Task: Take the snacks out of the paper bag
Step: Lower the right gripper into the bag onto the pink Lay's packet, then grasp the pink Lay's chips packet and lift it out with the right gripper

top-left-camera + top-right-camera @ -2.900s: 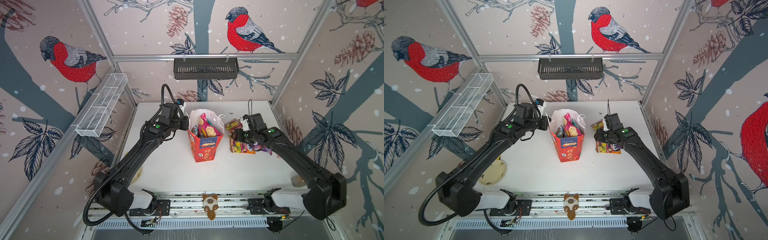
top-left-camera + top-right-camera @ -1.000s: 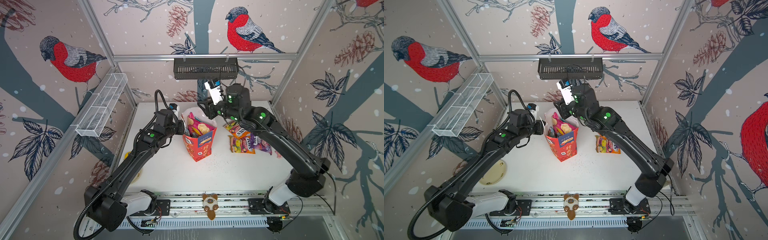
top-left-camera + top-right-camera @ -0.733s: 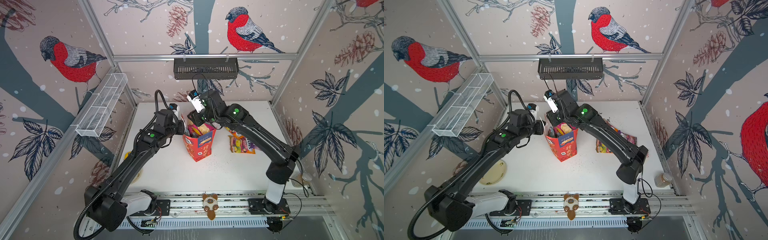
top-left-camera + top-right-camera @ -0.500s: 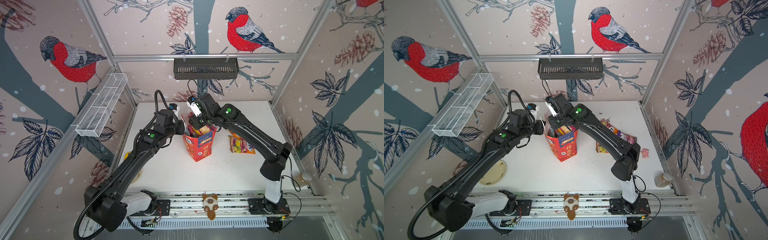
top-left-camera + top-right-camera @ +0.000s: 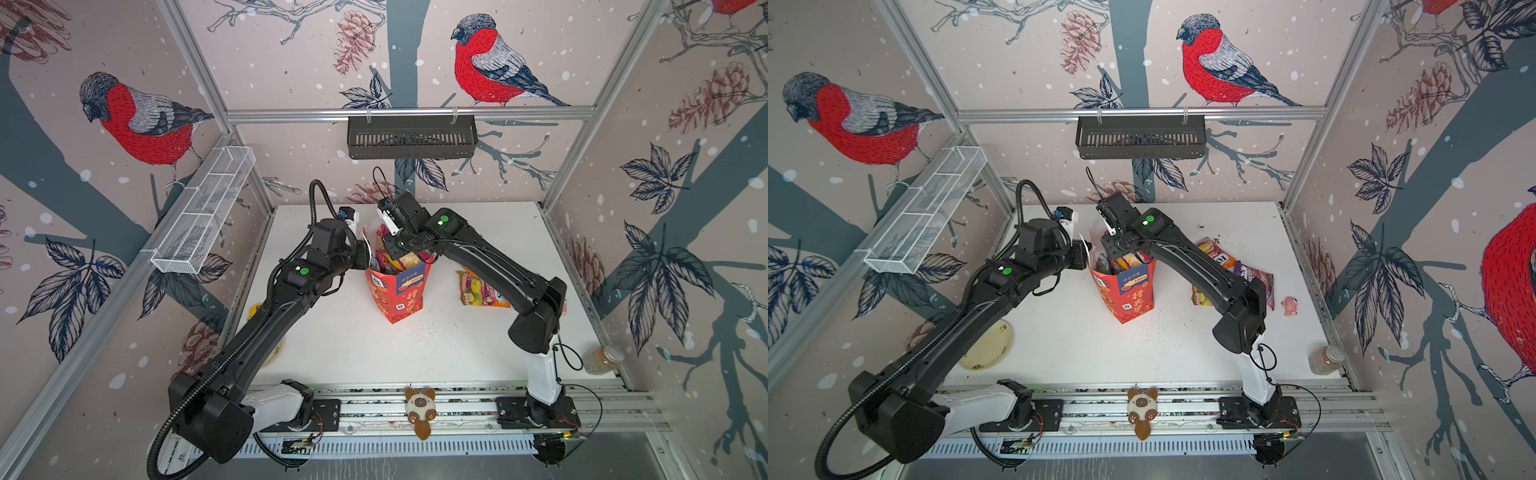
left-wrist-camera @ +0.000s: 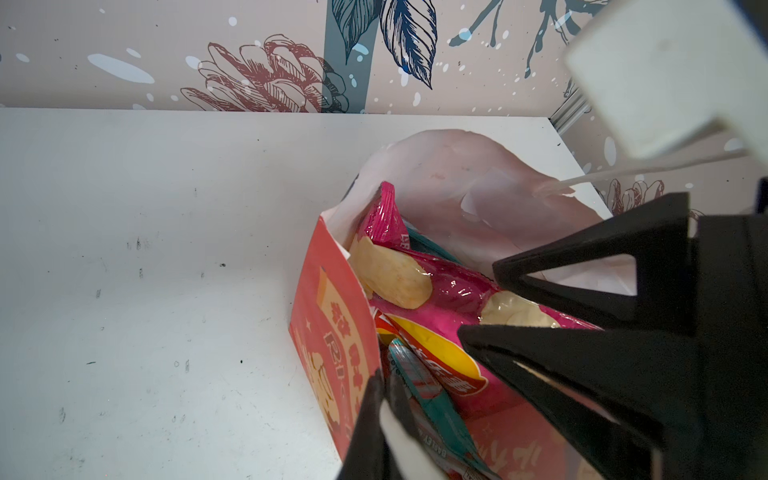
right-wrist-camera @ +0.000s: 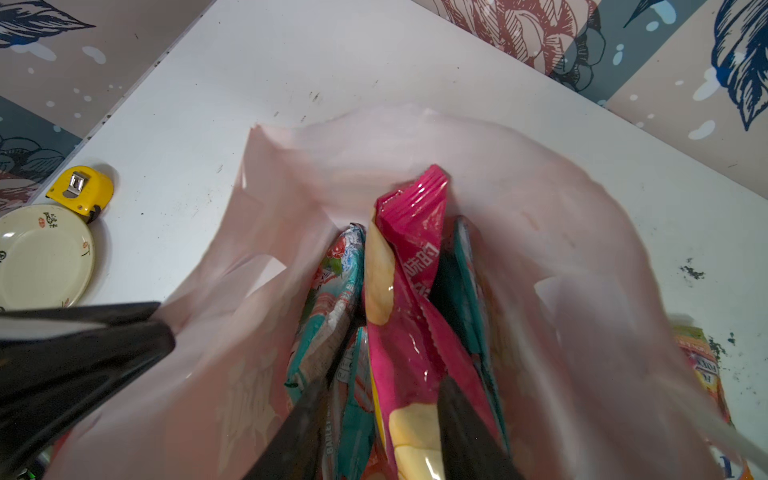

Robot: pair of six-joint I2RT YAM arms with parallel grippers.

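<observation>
The red paper bag (image 5: 397,293) (image 5: 1127,291) stands mid-table, tilted a little, with its white inside showing. My left gripper (image 5: 365,254) (image 6: 380,386) is shut on the bag's left rim. The snacks inside are a pink chip bag (image 7: 411,257) (image 6: 436,291) and teal packets (image 7: 332,291) (image 6: 428,395). My right gripper (image 5: 399,249) (image 7: 382,419) is down in the bag's mouth, open. Its fingers (image 7: 457,415) stand on either side of the pink chip bag and a teal packet. An orange packet (image 5: 482,289) (image 5: 1217,255) and a purple one (image 5: 1258,278) lie on the table right of the bag.
A cream plate (image 5: 986,345) and a yellow tape measure (image 7: 81,189) lie at the table's left edge. A plush cat (image 5: 420,409) sits on the front rail. A jar (image 5: 1327,357) and a small pink toy (image 5: 1288,305) are at the right. A black basket (image 5: 411,137) hangs on the back wall.
My right arm has swung from the packets on the right over to the bag and lowered its gripper into the mouth. The left gripper has kept its hold on the rim.
</observation>
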